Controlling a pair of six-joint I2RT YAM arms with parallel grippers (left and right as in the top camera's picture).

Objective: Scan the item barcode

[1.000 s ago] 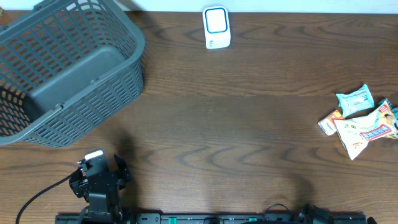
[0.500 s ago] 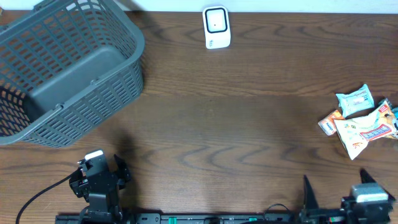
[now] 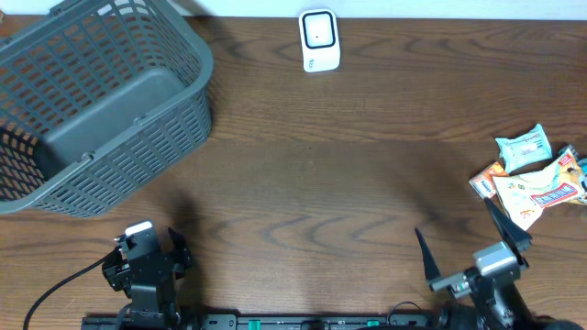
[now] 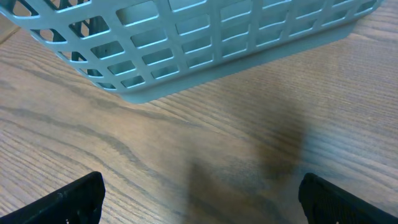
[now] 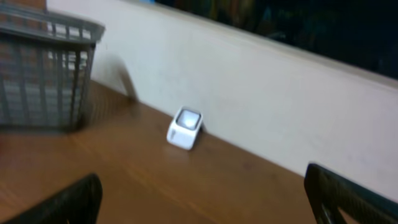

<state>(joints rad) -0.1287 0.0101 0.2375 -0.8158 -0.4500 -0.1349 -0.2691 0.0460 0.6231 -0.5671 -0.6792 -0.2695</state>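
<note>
The right gripper (image 3: 451, 216) and left gripper (image 4: 200, 183) both gape wide, empty. Snack packets (image 3: 532, 179) lie just ahead-right of the right one, their print unreadable. Far ahead sits the white scanner (image 3: 319, 40).

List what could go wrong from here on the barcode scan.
1. The packets overlap in a loose pile, so the open right end effector could pinch two at once or drag the neighbours along.
2. No barcode shows on them from above, so a picked packet may face the scanner the wrong way.
</note>
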